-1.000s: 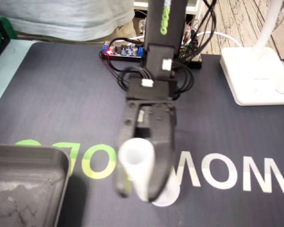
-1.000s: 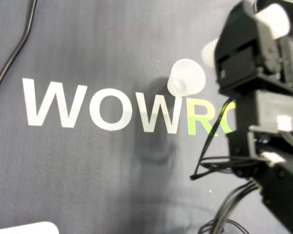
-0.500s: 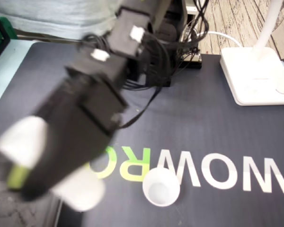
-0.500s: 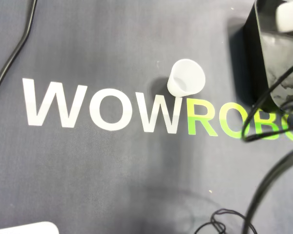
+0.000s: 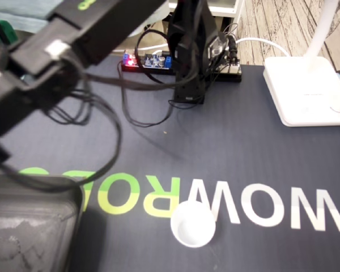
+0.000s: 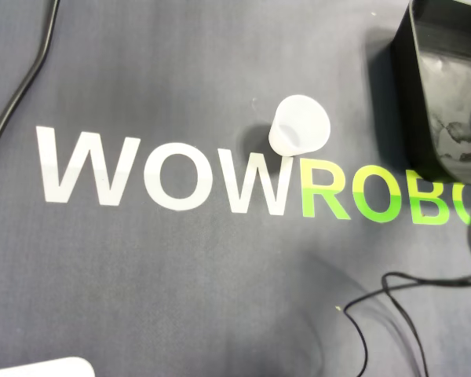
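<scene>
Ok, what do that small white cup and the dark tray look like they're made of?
The cup looks like thin, milky, translucent plastic with a matte finish: its wall lets light through and shows no glare. The tray seems to be hard black plastic, semi-gloss and worn: its floor has soft sheen and pale scratches. It could be coated metal; the pictures can't settle that.

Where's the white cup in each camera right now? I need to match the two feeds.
Fixed view: the white cup stands near the bottom edge, just right of centre.
Overhead view: the white cup sits above centre, towards the right.
Shared landmark: the black tray, lower left in the fixed view and upper right in the overhead view, so the two views are flipped.
</scene>
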Robot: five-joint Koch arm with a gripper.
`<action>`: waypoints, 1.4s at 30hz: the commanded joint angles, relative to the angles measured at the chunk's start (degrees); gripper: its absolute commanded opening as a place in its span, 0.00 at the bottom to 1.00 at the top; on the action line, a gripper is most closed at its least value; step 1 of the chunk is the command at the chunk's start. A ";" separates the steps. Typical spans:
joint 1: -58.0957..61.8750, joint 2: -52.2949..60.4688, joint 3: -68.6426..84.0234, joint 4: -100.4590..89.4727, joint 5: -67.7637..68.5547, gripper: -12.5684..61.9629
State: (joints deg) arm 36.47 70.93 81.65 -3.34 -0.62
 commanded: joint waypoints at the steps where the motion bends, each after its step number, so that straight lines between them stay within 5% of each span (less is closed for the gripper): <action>1: 0.44 0.35 -4.39 -0.18 5.89 0.21; 10: 0.00 -12.22 -12.83 -0.97 48.96 0.21; 17: 1.05 -15.47 -12.92 -3.60 60.12 0.21; 33: 0.70 -17.93 -13.18 -5.80 60.03 0.21; 42: -0.97 -13.62 -13.01 -8.96 34.01 0.21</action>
State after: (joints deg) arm 36.12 52.21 72.86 -7.82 39.02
